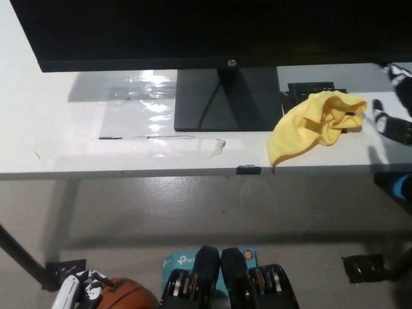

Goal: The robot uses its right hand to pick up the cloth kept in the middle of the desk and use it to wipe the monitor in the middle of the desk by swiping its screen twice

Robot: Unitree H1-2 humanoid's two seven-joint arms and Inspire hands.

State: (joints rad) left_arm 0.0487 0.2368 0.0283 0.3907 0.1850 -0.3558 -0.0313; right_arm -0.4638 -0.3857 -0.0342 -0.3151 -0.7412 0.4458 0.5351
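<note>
The yellow cloth (313, 123) lies crumpled on the white desk (77, 135), just right of the monitor's black stand (225, 100), with one corner hanging over the front edge. The monitor (206, 29) spans the top of the view with its screen dark. My black right hand (393, 106) is at the far right edge, blurred, a little right of the cloth and apart from it, open and holding nothing. Only a small part of my white left hand (77, 293) shows at the bottom left corner, resting low.
A small black object (311, 87) sits on the desk behind the cloth. A black clip (248, 169) is on the desk's front edge. On the floor below are an orange basketball (129, 297) and a teal box (177, 261).
</note>
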